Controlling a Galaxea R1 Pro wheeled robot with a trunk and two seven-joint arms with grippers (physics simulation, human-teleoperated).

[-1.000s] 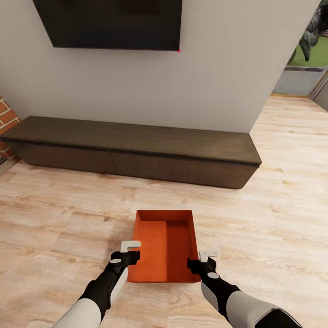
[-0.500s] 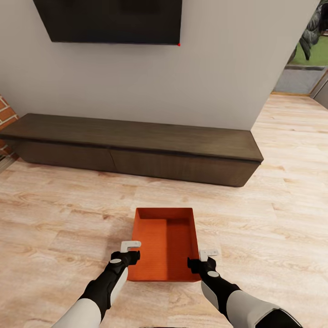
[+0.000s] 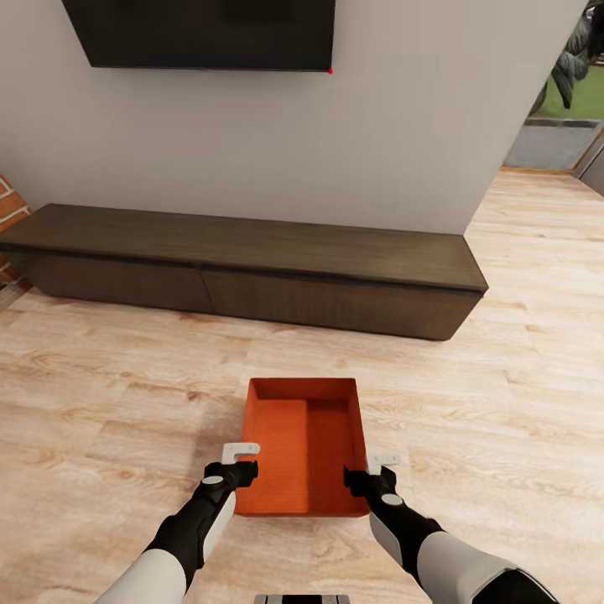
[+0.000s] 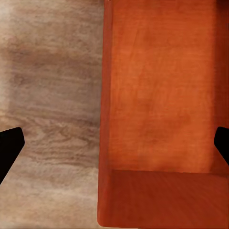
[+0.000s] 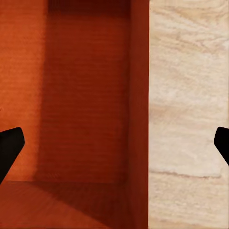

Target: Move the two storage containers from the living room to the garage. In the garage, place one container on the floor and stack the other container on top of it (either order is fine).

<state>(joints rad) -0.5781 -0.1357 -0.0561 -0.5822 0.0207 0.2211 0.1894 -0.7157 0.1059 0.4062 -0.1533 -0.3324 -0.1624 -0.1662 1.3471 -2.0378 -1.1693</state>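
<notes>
One orange-red storage container (image 3: 304, 445) sits open-top on the living room's light wood floor, in front of me. My left gripper (image 3: 243, 470) is at its near left corner. In the left wrist view the left gripper (image 4: 114, 148) is open, with its black fingertips (image 4: 9, 148) wide apart on either side of the bin's wall (image 4: 106, 119). My right gripper (image 3: 361, 480) is at the near right corner. It is open too (image 5: 114, 148), straddling the opposite wall (image 5: 139, 109), with one fingertip (image 5: 9, 148) over the bin's inside.
A long low dark bench (image 3: 243, 273) runs along the grey wall beyond the bin, under a black TV (image 3: 201, 33). Red brick (image 3: 7, 214) shows at the far left. The wood floor (image 3: 520, 335) runs on to the right past the wall's corner, towards an opening (image 3: 558, 126).
The whole picture has shifted a little, so the camera has moved. Both grippers stay at the bin's near corners, and the right one has edged slightly closer to its wall.
</notes>
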